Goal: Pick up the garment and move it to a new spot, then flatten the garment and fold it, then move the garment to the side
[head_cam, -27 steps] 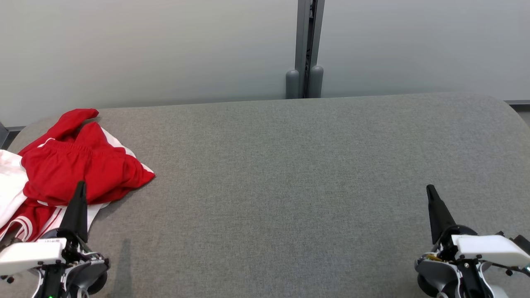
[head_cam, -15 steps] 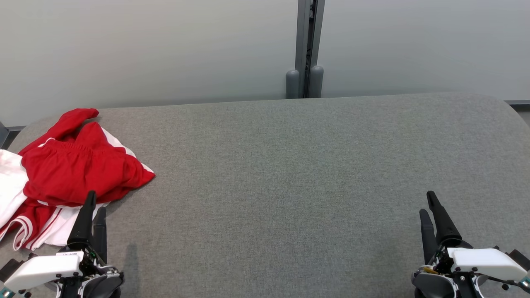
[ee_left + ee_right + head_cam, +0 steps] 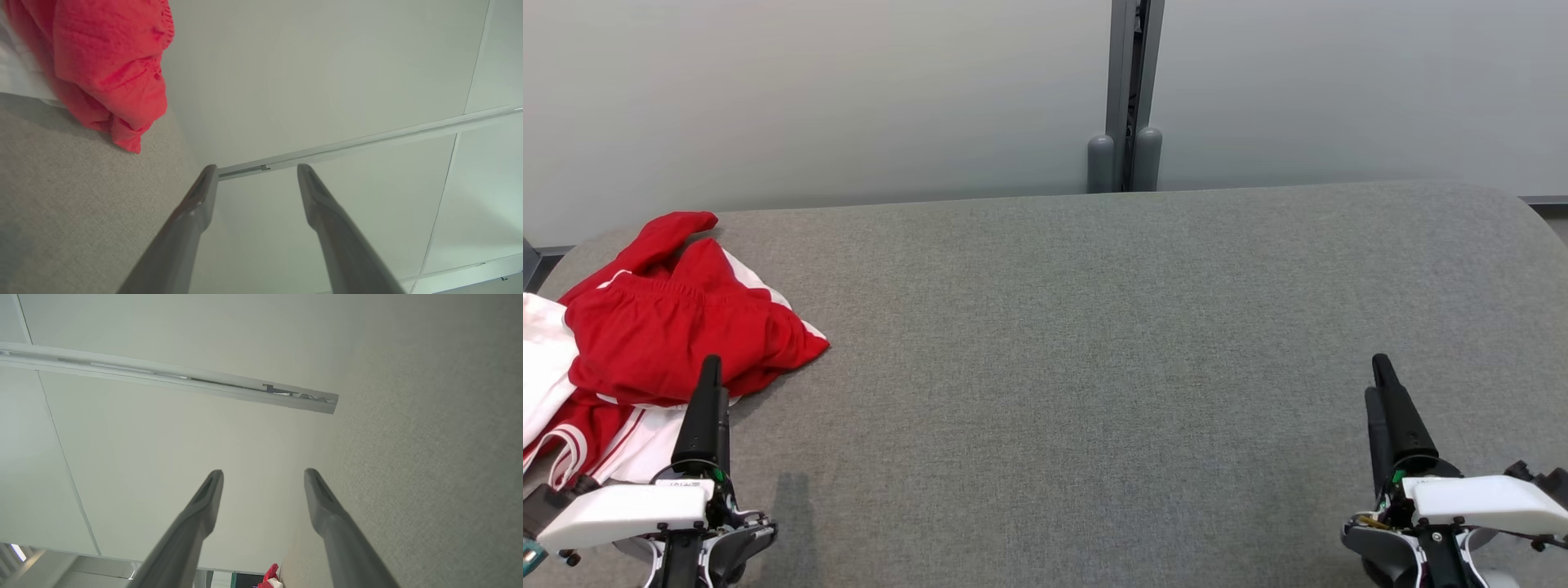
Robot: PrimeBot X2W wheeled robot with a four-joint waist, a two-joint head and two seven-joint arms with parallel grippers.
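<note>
A crumpled red garment [image 3: 678, 335] with white stripes lies at the far left of the grey fabric table [image 3: 1094, 327]. In the left wrist view its red folds [image 3: 106, 61] hang at the upper left. My left gripper [image 3: 712, 376] stands open at the lower left, its fingertips just at the garment's near edge, with nothing between them [image 3: 255, 169]. My right gripper [image 3: 1378, 380] is open and empty at the lower right, far from the garment. In the right wrist view, past that gripper [image 3: 263, 473], a small red bit of garment [image 3: 271, 575] shows at the bottom edge.
White cloth [image 3: 539, 359] lies under and beside the red garment at the table's left edge. A pale wall with a grey post [image 3: 1127, 98] stands close behind the table. The table's far corners are rounded.
My left gripper has shifted a little to the right, dipping and then rising. My right gripper dipped and rose again in place. The garment has not moved.
</note>
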